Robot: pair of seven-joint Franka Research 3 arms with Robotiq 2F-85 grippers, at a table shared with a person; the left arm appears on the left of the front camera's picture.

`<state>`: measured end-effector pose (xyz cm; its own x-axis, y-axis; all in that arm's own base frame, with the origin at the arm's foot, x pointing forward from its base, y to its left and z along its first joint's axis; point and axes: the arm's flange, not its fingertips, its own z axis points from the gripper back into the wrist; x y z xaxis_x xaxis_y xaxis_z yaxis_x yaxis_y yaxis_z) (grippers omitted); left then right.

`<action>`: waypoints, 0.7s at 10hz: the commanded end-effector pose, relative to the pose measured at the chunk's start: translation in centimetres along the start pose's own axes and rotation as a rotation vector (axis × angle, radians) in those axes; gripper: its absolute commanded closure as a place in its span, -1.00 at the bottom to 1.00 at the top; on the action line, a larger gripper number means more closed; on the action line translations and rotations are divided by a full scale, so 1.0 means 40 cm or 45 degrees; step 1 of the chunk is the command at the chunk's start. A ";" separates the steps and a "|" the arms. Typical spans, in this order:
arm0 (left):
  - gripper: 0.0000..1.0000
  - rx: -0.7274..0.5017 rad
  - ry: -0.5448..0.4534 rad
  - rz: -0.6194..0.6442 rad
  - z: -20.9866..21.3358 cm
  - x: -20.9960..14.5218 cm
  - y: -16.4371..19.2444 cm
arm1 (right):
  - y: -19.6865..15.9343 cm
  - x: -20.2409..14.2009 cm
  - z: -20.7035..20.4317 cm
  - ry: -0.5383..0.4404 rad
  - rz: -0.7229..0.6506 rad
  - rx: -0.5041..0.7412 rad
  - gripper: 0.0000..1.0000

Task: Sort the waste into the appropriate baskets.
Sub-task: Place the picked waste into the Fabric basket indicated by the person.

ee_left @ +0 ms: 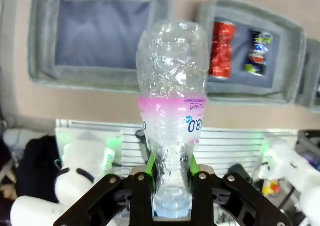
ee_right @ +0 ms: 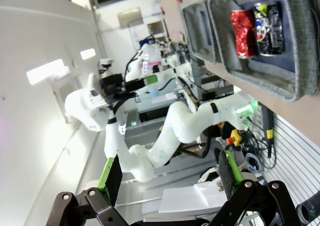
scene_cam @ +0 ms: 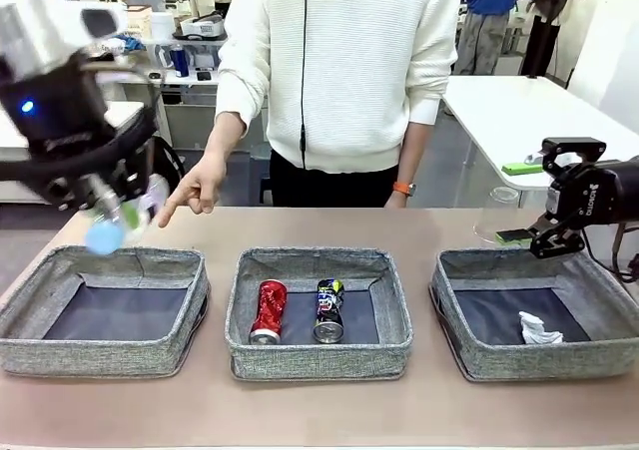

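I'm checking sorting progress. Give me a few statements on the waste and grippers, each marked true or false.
1. The left gripper is shut on the clear plastic bottle. True.
2. The red can lies in the left basket. False: it lies in the middle basket, beside the dark multicoloured can.
3. The paper wad lies in the right basket. True.
4. The right gripper holds the clear plastic cup. False: it is open, and the cup sits on the table beyond the right basket.

Clear bottle (cap down) seemingly over left basket.
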<state>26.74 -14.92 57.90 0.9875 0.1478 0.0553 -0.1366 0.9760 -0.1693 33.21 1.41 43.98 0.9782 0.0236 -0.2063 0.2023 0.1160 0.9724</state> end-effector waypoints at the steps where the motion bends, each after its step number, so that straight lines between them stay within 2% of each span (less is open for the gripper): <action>1: 0.56 -0.010 -0.014 0.064 -0.024 -0.003 0.083 | 0.004 0.003 -0.003 -0.001 0.033 0.021 -1.00; 3: 0.56 -0.109 -0.004 0.173 -0.097 0.024 0.179 | 0.004 0.003 -0.003 -0.001 0.033 0.021 -1.00; 7: 0.56 -0.072 0.076 0.261 -0.195 0.062 0.262 | 0.004 0.003 -0.003 -0.001 0.033 0.021 -1.00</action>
<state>28.74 -5.78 49.58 0.9371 0.3460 -0.0454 -0.3477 0.9148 -0.2056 33.22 1.40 43.97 0.9782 0.0236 -0.2065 0.2025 0.1158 0.9724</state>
